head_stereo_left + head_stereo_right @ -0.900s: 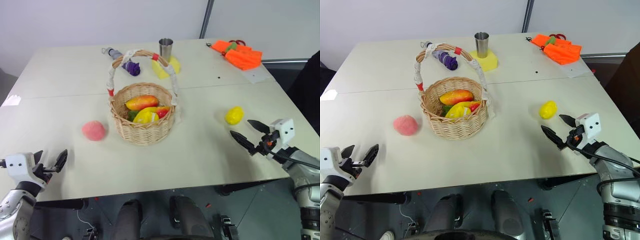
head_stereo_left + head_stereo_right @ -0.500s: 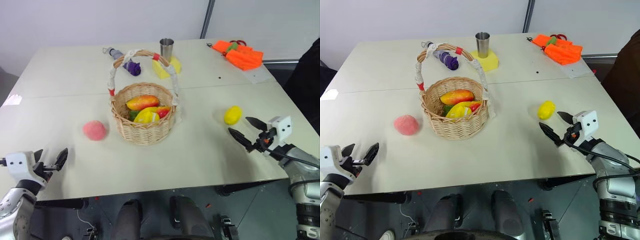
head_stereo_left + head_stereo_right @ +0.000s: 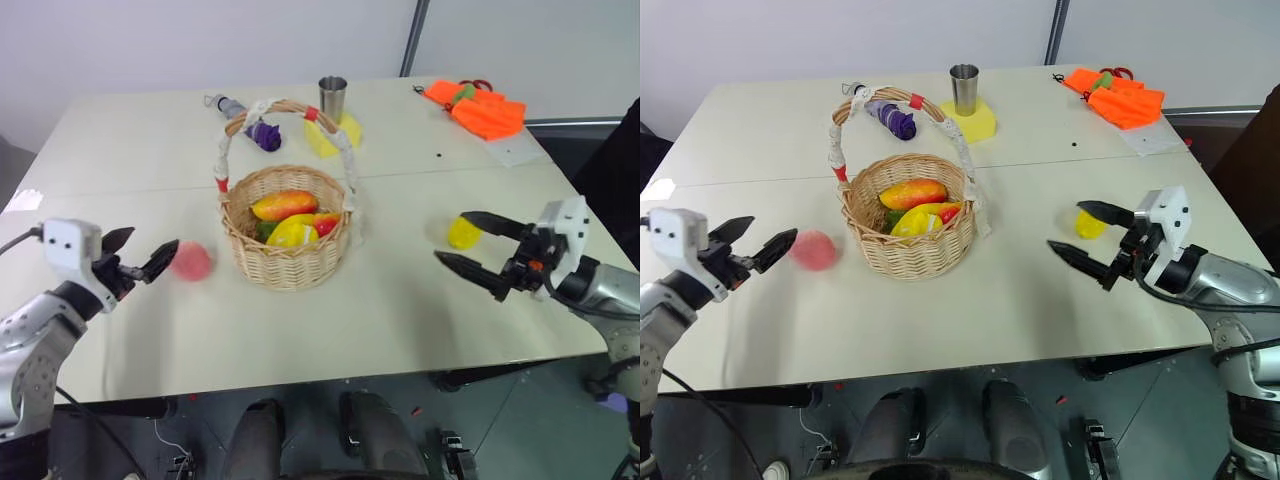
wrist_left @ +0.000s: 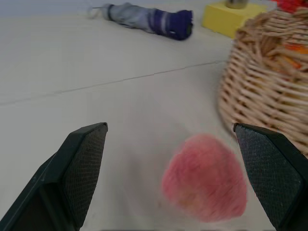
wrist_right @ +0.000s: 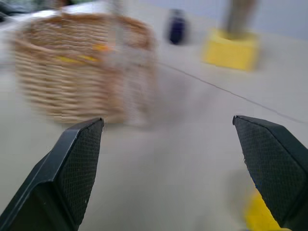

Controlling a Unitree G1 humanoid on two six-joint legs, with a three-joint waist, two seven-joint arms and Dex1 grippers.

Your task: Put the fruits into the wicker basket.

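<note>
Bench [image 3: 400,320]: wicker basket [image 3: 287,262] central.
Left claw [image 3: 140,258]: released, beside peach [image 3: 192,261].
Right claw [image 3: 478,245]: released, at lemon [image 3: 460,234].

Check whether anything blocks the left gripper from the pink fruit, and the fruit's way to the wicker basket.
Nothing visible does. The left gripper is open with the pink fruit right ahead of its fingers, bare table between. The wicker basket stands just beside the fruit; only its arched handle spans the opening.
</note>
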